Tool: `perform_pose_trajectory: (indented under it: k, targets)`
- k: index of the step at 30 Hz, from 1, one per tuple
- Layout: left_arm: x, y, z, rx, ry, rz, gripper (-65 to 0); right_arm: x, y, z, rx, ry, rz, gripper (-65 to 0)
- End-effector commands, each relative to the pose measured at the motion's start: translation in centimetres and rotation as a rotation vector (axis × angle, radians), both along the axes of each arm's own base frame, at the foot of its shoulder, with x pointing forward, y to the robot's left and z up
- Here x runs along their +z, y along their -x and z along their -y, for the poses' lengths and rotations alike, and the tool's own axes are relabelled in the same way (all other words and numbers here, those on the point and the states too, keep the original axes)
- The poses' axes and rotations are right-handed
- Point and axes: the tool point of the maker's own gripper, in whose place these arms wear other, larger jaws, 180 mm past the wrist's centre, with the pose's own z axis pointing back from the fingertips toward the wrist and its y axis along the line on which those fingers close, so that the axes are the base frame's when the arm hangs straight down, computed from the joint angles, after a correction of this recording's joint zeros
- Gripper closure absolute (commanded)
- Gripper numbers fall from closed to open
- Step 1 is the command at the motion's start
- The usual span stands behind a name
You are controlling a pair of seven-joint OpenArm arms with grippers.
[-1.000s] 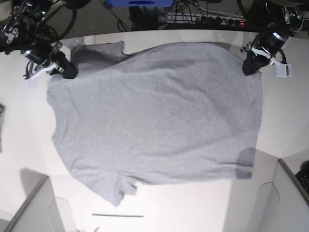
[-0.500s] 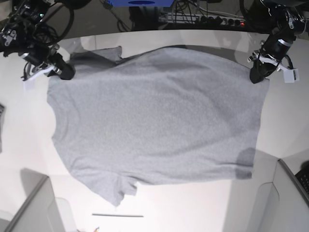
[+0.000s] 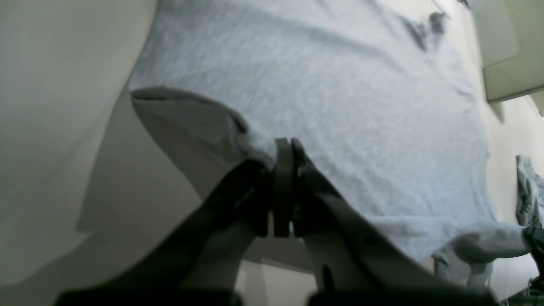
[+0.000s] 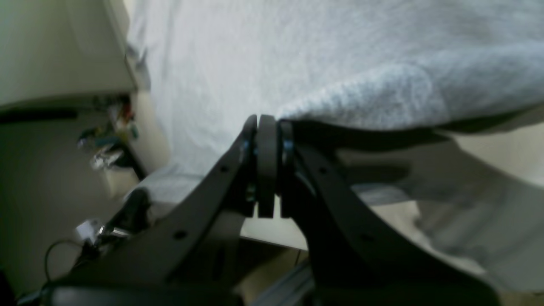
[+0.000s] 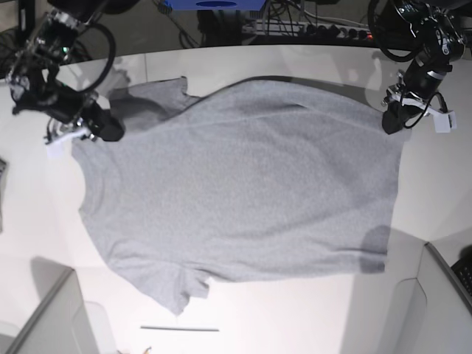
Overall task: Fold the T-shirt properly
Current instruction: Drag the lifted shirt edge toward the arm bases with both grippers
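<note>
T-shirt (image 5: 236,184) lies spread plain grey side up across the middle of the white surface (image 5: 435,184), covering most of it; no lettering visible. One sleeve points toward the near edge of the surface, the other toward the far edge at the far-left corner, in the base view. Left tool (image 5: 392,119), at the right of the base view, is clamped on a corner of the shirt near the far-right part of the surface; the left wrist view shows the jaws pressed together with grey fabric pinched at their tips (image 3: 284,148), and the cloth there lifts off the surface, casting a shadow beneath. Right tool (image 5: 103,127), at the left of the base view, is clamped on the shirt's edge just beside the far sleeve; the right wrist view shows the jaws together on a raised roll of fabric (image 4: 267,123). Between the two tools the far edge of the shirt hangs raised, with a dark shadow band under it. The rest of the shirt lies flat with faint creases.
</note>
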Motion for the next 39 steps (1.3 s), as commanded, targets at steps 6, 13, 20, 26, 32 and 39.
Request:
perform_pose_trajectory:
  k: [6,13,20,26,32,39]
  targets:
    - [1.2,-1.3,-0.8,0.056,0.026,0.039,0.0,0.9,-3.1,-0.8,0.003,-0.009,0.061,0.0]
    - [0.0,-3.0,-0.9,0.049,0.033,-0.005,0.0,-0.2,-5.7,-0.9,-0.018,0.011,0.042,0.0]
    - [1.0,-5.6,-0.7,0.046,0.014,0.030,0.0,-1.4,-6.8,1.6,-0.082,0.044,0.029,0.0]
    - [1.8,-6.9,-1.0,0.088,0.044,0.052,0.0,0.0,-8.3,2.0,-0.083,0.049,0.070,0.0]
    - [0.2,-7.8,-1.6,0.122,0.093,0.022,0.0,-0.3,-10.3,2.0,-0.102,0.007,0.056,0.0]
    - [-1.6,-8.0,-2.2,0.156,0.137,-0.016,0.0,-0.8,-11.5,2.1,-0.115,-0.022,0.035,0.0]
